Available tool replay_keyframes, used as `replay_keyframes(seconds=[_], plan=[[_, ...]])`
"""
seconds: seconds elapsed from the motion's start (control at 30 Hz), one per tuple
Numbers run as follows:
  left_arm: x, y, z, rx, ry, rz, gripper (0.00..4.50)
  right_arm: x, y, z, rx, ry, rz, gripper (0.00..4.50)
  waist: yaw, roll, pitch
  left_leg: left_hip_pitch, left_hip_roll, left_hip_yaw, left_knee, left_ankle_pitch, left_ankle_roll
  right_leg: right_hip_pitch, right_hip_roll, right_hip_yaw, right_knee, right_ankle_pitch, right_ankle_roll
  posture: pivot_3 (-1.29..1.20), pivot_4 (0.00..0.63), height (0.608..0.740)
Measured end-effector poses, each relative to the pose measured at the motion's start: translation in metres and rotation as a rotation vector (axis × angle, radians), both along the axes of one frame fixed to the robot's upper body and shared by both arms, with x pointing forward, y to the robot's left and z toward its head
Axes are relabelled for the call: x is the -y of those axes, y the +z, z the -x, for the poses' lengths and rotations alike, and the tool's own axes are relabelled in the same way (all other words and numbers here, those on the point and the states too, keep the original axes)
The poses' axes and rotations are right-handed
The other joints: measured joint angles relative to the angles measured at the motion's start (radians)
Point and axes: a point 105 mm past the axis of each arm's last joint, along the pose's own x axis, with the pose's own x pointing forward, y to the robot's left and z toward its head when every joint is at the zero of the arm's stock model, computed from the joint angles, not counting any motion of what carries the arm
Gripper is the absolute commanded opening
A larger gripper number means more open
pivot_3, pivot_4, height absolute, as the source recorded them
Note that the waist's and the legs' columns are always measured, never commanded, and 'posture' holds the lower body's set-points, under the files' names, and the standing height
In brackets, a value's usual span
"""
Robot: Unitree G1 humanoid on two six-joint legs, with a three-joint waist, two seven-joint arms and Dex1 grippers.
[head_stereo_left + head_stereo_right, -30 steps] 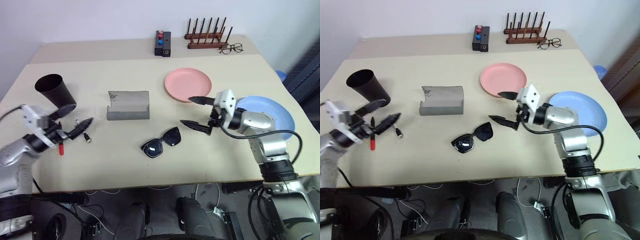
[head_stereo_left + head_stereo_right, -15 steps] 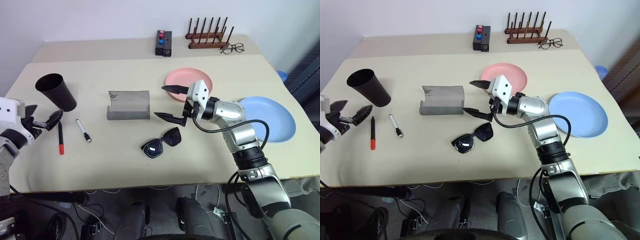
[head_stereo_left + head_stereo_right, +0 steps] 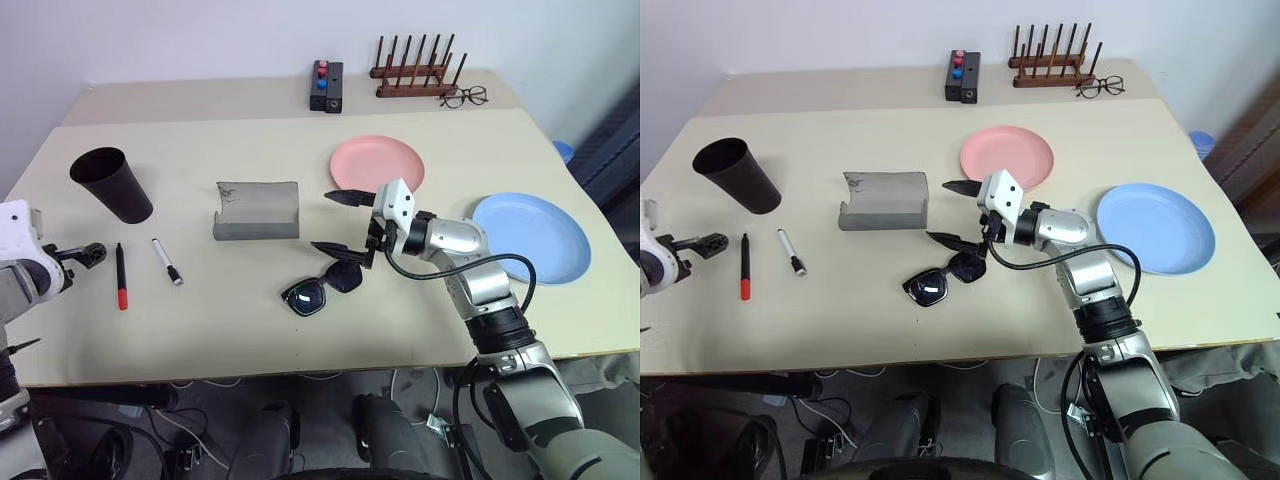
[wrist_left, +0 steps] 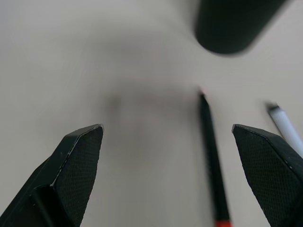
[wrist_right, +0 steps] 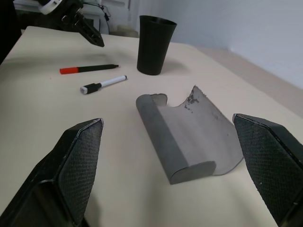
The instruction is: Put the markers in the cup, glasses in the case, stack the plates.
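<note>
- Markers lying flat on the table [image 3: 250, 300] at its left side: black marker with red end [image 3: 120, 277] and white marker with black cap [image 3: 166, 261], side by side but not touching, both just in front of the cup [image 3: 111, 183].
- Cup standing upright near the table's left edge, mouth open, nothing visible inside.
- Left gripper [image 3: 692, 243] hanging just left of the black marker, off the table surface, fingers spread apart, gripping nothing; the left wrist view is showing both fingertips [image 4: 80, 156] wide with the black marker between them and the white one off to one side.
- Case [image 3: 257, 210] sitting open mid-table, right of the markers, flap folded back, interior facing the front edge, nothing in it.
- Glasses [image 3: 322, 285] lying in front of the case and slightly right, lenses facing up, well apart from the case.
- Right gripper [image 3: 342, 222] hovering over the glasses' right end, pointing toward the case, fingers wide apart, one above the other, holding nothing; the lower finger is overlapping the frame in both eye views, contact cannot be told.
- Pink plate [image 3: 377, 166] sitting behind the right gripper; light blue plate [image 3: 530, 237] sitting further right near the table edge, the two well apart, not stacked; the right arm is crossing between them.
- At the far edge: black box with red and blue buttons [image 3: 325, 85], wooden peg rack [image 3: 415, 72], wire-framed spectacles [image 3: 462, 97] beside the rack, all well clear of the task things.
</note>
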Motion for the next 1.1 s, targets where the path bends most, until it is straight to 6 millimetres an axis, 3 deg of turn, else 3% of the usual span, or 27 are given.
replay_keyframes(seconds=[0.17,0.3,0.77,1.1], plan=[[0.013,-0.012,0.006,-0.135,-0.042,0.06,4.5,0.0,-0.002,0.003,-0.007,-0.008,-0.002,4.48,-0.003,0.0,0.0,0.0,0.0,0.0,-0.001,0.001,-0.001,-0.001,0.0,0.0,0.0,0.0,0.0,0.0,0.15,0.74],[0.006,-0.007,0.009,-0.205,-0.019,0.067,4.5,0.006,-0.01,0.004,-0.032,-0.033,0.006,4.48,-0.002,0.0,0.0,0.0,0.0,0.0,-0.001,0.001,-0.001,-0.001,0.0,0.0,0.0,0.0,0.0,0.0,0.15,0.74],[0.016,-0.027,-0.015,-0.351,-0.048,0.176,4.5,0.008,-0.012,0.009,-0.035,-0.073,-0.006,4.48,0.0,-0.001,0.0,0.0,0.0,0.0,0.0,0.001,-0.002,-0.001,0.0,0.0,0.001,0.0,0.0,0.0,0.15,0.74],[0.016,-0.015,-0.037,-0.344,-0.112,0.126,4.5,0.012,-0.014,0.009,-0.041,-0.092,0.001,4.48,-0.001,-0.001,-0.001,0.0,-0.001,0.0,0.0,0.001,-0.002,-0.002,0.001,0.0,0.002,0.0,0.0,0.0,0.15,0.74]])
